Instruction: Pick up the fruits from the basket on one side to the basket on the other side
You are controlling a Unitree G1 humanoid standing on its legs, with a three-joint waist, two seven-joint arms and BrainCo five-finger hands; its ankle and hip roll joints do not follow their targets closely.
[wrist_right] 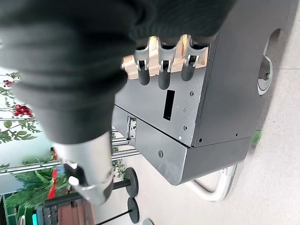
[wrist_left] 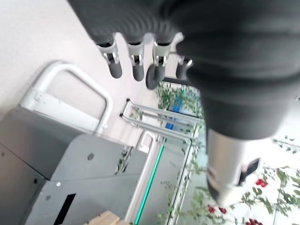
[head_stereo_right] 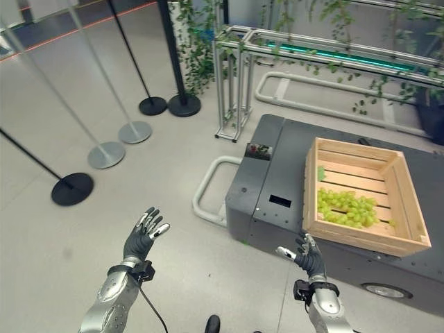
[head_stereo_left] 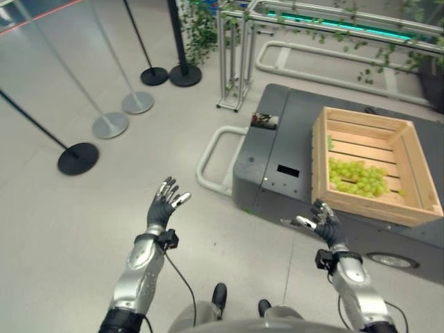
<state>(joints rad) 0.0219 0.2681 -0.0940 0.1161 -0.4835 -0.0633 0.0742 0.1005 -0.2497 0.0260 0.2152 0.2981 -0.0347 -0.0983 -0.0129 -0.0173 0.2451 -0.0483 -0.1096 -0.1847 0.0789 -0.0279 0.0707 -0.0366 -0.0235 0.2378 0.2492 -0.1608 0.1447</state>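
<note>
A wooden crate (head_stereo_left: pixel 416 173) stands on a dark grey cart (head_stereo_left: pixel 277 139) at the right. A bunch of green grapes (head_stereo_left: pixel 359 177) lies inside the crate, with a loose green bit (head_stereo_left: pixel 330 142) near its far wall. My right hand (head_stereo_left: pixel 325 221) hovers open in front of the cart's near edge, short of the crate, holding nothing. My left hand (head_stereo_left: pixel 165 202) is raised open over the bare floor to the left of the cart, fingers spread and empty. In the wrist views the fingers of the left hand (wrist_left: pixel 136 58) and the right hand (wrist_right: pixel 161 68) are straight.
The cart has a white tubular handle (head_stereo_left: pixel 211 156) on its left side. Stanchion bases (head_stereo_left: pixel 78 158) stand on the floor at the far left. A metal rack (head_stereo_left: pixel 236 55) and leafy plants (head_stereo_left: pixel 201 28) are behind the cart. Grey floor (head_stereo_left: pixel 83 229) spreads left of the cart.
</note>
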